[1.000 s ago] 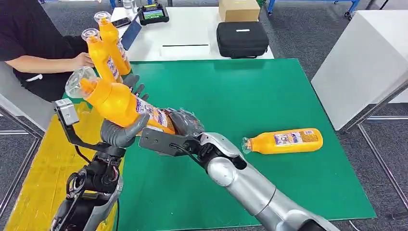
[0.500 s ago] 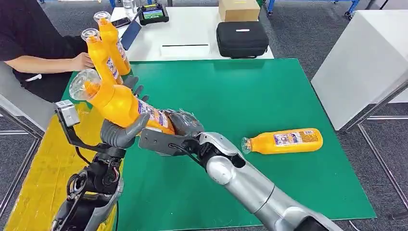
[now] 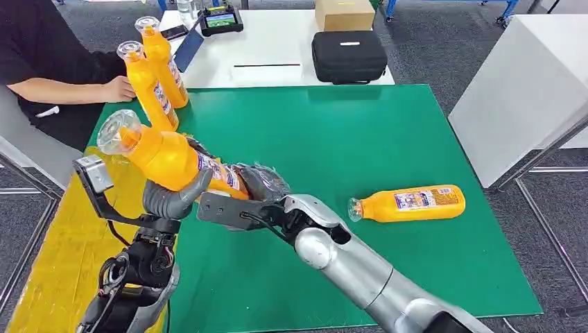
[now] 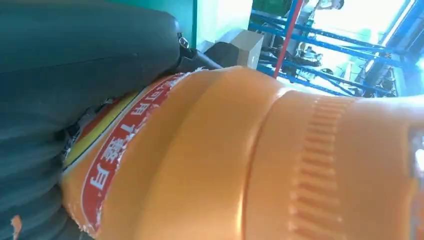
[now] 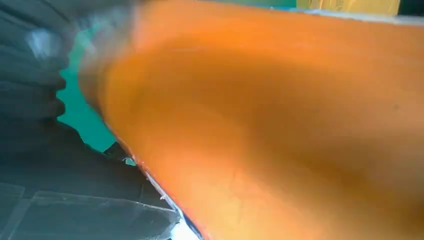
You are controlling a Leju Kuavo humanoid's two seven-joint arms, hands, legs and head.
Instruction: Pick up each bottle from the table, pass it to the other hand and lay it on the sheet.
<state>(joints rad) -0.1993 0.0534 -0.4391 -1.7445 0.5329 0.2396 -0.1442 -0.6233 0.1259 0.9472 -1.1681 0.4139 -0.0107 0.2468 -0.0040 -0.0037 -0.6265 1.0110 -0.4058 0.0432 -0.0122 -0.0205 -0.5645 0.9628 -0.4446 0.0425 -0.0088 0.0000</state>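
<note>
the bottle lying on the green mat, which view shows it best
The head view: the lying bottle shows whole there, on its side, apart from both hands. Both wrist views show the held bottle close up, not the lying one.

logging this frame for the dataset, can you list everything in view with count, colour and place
held bottle: 1, orange with clear cap, tilted in the air between both hands
lying bottle: 1, orange, on its side on the green mat, right part
standing bottles: 2, orange, upright at the mat's far left corner, by the person's hand
green mat: 1, green, covers the table
yellow sheet: 1, yellow, left of the mat
black case: 1, black, on the white table behind
cardboard box: 1, brown, behind the case
person: 1, black top, seated far left
left hand: grey, grips the held bottle from below
right hand: dark, on the bottle's base end
</note>
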